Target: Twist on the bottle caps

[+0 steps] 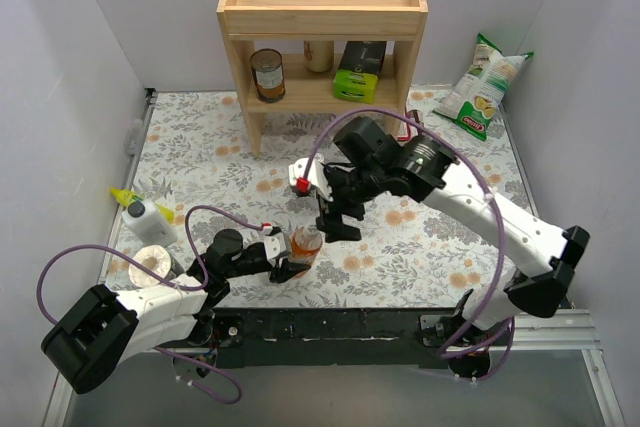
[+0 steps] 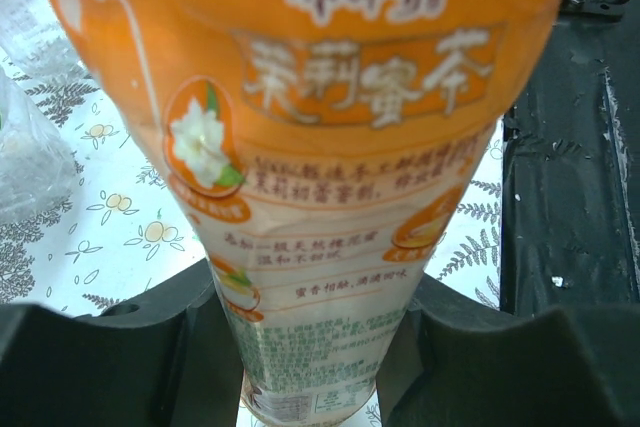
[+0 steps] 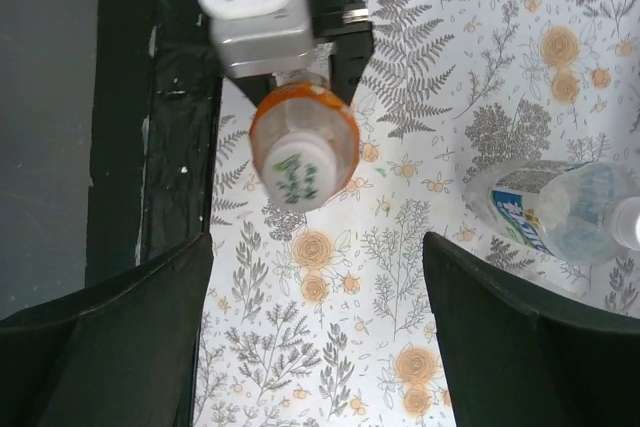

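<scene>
My left gripper (image 1: 290,265) is shut on the body of the orange-liquid bottle (image 1: 306,247) and holds it upright near the table's front edge. In the left wrist view the bottle (image 2: 320,147) fills the frame, with both fingers pressed on its sides. A white cap with green print (image 3: 300,172) sits on its neck. My right gripper (image 1: 336,215) is open and empty, just above and behind the bottle; in the right wrist view (image 3: 315,247) the cap lies just beyond its fingertips. A clear bottle with a blue-and-white label (image 3: 560,212) is farther back. The blue and red caps are out of view.
A white bottle with a grey cap, a yellow thing behind it and a pale round object (image 1: 152,263) sit at the left. A wooden shelf (image 1: 322,17) with a brown tin (image 1: 267,74) stands at the back. A snack bag (image 1: 483,87) is at back right. A black base rail (image 1: 330,325) runs along the front.
</scene>
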Robot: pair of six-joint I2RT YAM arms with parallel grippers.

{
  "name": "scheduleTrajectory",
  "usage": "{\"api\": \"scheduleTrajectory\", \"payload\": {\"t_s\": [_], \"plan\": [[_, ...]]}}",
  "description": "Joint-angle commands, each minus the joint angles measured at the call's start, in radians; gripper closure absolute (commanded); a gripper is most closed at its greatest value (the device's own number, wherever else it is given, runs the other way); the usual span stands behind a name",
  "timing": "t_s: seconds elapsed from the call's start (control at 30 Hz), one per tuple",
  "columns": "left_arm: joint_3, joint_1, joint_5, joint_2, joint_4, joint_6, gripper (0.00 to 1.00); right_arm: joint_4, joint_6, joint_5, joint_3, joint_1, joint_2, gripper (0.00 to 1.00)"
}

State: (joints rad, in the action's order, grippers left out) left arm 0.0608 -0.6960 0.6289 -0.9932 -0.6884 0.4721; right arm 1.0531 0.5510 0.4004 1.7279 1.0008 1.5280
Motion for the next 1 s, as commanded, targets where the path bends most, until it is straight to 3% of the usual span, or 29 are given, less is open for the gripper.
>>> {"api": "scheduleTrajectory", "payload": {"t_s": [0.0, 0.43, 0.97], "plan": [[0.027, 0.0, 0.032, 0.007, -0.022, -0.001, 1.0, -0.084, 0.115, 0.084, -0.077, 0.004, -0.083, 0.09], [0.047, 0.001, 0.055, -0.007, 0.0, 0.025, 1.0, -0.061, 0.259, 0.13, -0.013, 0.036, 0.024, 0.08], [0.043, 0.02, 0.015, -0.012, -0.039, 0.129, 1.0, -0.021, 0.285, 0.037, -0.048, 0.068, -0.022, 0.08]]}}
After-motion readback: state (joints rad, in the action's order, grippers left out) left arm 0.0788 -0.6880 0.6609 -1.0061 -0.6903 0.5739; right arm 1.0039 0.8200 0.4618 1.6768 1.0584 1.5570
